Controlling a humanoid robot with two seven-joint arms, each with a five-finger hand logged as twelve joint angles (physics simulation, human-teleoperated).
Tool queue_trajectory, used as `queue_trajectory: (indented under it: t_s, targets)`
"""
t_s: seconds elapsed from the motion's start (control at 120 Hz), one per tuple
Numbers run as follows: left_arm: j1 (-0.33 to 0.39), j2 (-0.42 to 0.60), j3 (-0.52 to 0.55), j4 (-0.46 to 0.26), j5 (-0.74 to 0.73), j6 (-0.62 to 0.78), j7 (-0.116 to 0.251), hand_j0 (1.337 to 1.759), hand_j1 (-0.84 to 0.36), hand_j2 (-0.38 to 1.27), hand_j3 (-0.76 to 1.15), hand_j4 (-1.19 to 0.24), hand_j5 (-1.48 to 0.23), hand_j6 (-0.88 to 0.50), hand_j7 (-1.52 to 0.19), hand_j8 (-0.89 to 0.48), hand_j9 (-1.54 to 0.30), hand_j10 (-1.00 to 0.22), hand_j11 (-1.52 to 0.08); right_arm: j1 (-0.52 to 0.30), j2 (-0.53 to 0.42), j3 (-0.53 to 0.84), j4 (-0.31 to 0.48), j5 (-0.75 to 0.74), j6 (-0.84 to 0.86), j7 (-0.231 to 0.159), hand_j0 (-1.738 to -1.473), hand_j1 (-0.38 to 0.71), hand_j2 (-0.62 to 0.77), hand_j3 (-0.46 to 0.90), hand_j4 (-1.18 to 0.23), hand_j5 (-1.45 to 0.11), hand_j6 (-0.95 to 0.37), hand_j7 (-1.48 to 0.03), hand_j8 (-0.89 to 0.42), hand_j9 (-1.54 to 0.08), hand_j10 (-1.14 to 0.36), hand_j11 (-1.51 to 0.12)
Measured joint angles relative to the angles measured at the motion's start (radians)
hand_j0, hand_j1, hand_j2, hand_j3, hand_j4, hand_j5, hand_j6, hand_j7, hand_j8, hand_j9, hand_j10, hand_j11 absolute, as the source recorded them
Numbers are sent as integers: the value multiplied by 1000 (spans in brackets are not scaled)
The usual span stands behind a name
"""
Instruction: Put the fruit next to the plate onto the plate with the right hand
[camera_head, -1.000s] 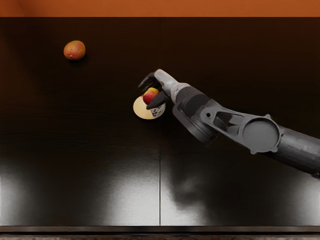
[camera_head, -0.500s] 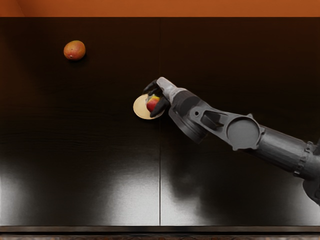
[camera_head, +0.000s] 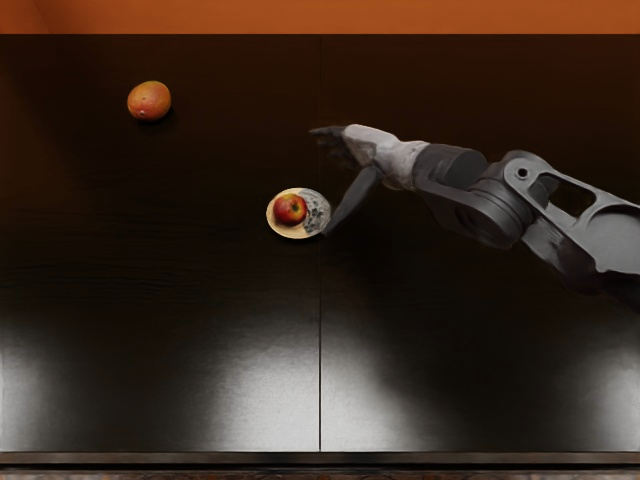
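the dark tabletop (camera_head: 160, 330) is crossed from its right edge by the right arm (camera_head: 520, 205). the right hand (camera_head: 360, 155) is held just right of the plate (camera_head: 314, 214), fingers spread and nothing grasped; whether one lowered finger touches the rim cannot be told. the plate is set near the tabletop's middle, and the red-yellow fruit (camera_head: 290, 209) is seated on it. an orange fruit (camera_head: 149, 100) is seen near the far left corner. placing is judged done; only a retreat that does not nudge the plate is called for.
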Motion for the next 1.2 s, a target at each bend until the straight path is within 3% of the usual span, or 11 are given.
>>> queue_trajectory:
  t_s: [0.133,0.267,0.433,0.5,0.792,1.2]
  targets:
    - [0,0,0,0,0,0,0,1658,341,1,0,-7,-9,-7,-9,-7,-9,-7,-9,-144,-46,224,37,164,251,0,-1658,-290,-5,0,-52,-68,-52,-68,-49,-68,-51,-68]
    - [-2,0,0,0,0,0,0,1658,341,1,0,-7,-9,-7,-9,-7,-9,-7,-9,-351,-74,486,43,312,495,0,-1658,-299,-6,0,-44,-57,-43,-56,-42,-57,-43,-57]
    - [-9,0,-1,0,0,0,0,1658,341,1,0,-7,-9,-7,-9,-7,-9,-7,-9,-602,-107,788,21,517,592,0,-1658,-306,-6,0,-37,-48,-36,-48,-36,-48,-36,-48]
    - [-10,0,0,0,0,0,0,1658,341,1,0,-7,-9,-7,-9,-7,-9,-7,-9,-668,-117,857,-9,574,604,0,-1658,-308,-5,0,-34,-45,-34,-45,-34,-45,-34,-45]
    - [-12,0,-1,1,1,1,0,1658,341,1,0,-7,-9,-7,-9,-7,-9,-7,-9,-809,-164,1038,-59,638,616,0,-1658,-313,-5,0,-30,-40,-29,-40,-29,-40,-30,-40]
    - [-25,0,-2,1,1,2,0,1658,341,1,0,-7,-9,-7,-9,-7,-9,-7,-9,-870,-174,1137,-84,643,617,0,-1658,-314,-5,0,-28,-38,-28,-38,-28,-38,-29,-38]
